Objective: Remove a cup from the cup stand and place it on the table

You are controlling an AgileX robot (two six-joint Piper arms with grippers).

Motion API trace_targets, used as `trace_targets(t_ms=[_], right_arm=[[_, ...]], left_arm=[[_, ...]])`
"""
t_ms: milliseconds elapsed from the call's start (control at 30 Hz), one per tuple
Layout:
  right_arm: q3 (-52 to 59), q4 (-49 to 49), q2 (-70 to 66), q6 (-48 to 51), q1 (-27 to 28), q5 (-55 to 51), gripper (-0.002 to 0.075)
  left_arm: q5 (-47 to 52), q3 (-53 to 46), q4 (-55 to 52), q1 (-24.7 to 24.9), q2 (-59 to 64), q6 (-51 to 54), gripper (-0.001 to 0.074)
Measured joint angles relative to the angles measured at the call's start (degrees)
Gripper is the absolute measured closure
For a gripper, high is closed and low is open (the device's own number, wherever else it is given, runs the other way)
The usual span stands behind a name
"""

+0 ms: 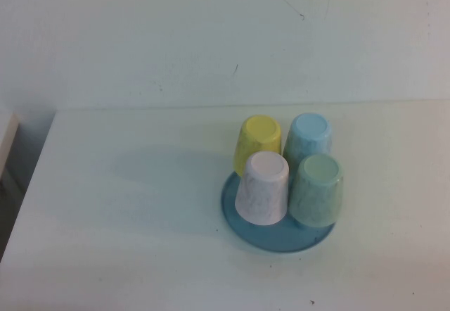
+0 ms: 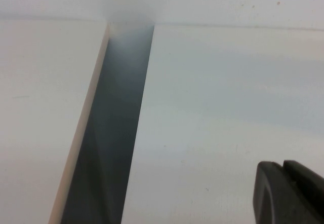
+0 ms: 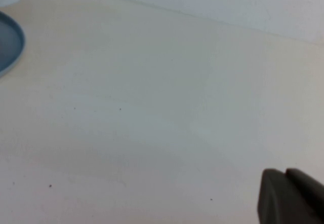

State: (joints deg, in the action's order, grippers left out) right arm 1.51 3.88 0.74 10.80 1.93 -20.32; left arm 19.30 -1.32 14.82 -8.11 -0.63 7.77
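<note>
Plain white wall (image 1: 211, 29) behind, with a few faint scuffs on it, and a big white table (image 1: 126, 240) taking up most of the high view. On the robot's left there's a dark gap (image 2: 109, 148) between this table and a second pale surface (image 2: 40, 112) next to it.

The cup stand (image 1: 278, 237) sits a bit right of the table's centre, and only its round blue base really shows, because four upside-down cups cover the pegs. The cup (image 1: 318, 191), the mint-green speckled one, is at the front right of the stand, on the side nearest the robot. Just beside it at the front left is a pinkish-white cup (image 1: 263, 188). Behind those are a yellow cup (image 1: 258, 142) and a light blue cup (image 1: 308, 138).

Neither arm shows up in the high view. The left gripper (image 2: 288, 193) is over bare table near that gap, fingers pressed together, holding nothing. The right gripper (image 3: 288, 196) hangs over open tabletop well apart from the stand, jaws closed and empty too.
</note>
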Motion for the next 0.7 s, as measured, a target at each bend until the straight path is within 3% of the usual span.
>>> trace_targets(t_ms=[700], right_arm=[[0.0,4.8,0.0,1.9,0.0,0.0,0.0729]], left_arm=[[0.0,0.0,-0.5,0.0,0.0,0.0,0.0737]])
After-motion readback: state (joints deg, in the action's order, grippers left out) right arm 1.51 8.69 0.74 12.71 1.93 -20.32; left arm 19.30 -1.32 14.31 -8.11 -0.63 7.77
